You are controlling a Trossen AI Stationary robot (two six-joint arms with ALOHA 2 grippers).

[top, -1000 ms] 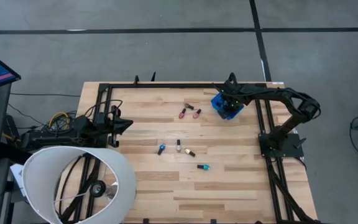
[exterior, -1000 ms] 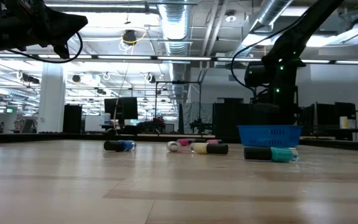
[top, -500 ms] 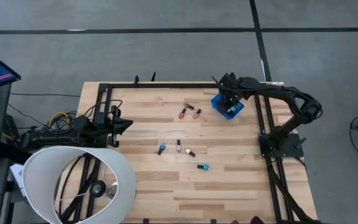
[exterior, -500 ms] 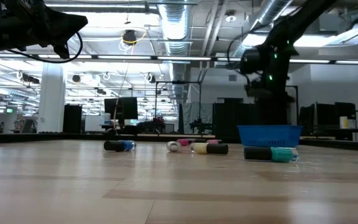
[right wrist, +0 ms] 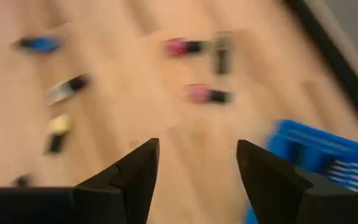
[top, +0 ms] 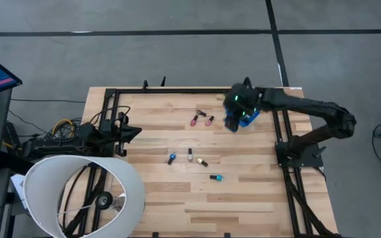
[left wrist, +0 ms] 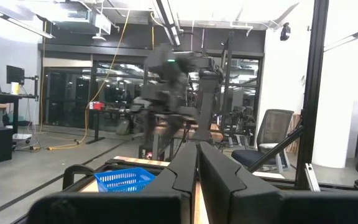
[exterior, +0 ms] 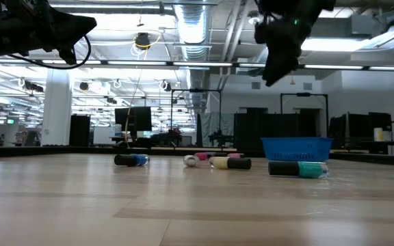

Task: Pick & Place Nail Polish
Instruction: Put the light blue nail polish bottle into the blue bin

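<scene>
The right tool [right wrist: 194, 177] hung above the blue bin [top: 246, 118], fingers apart and empty. Nail polish bottles [top: 202, 119] lay scattered mid-counter [top: 243, 198]. The left tool [left wrist: 197, 163] waited at the counter's left edge, fingers together.

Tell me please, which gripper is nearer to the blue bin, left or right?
The right. The right gripper, open and empty, hangs at the blue bin's edge, toward the table's middle. The left gripper waits shut by the table's far left side.
</scene>
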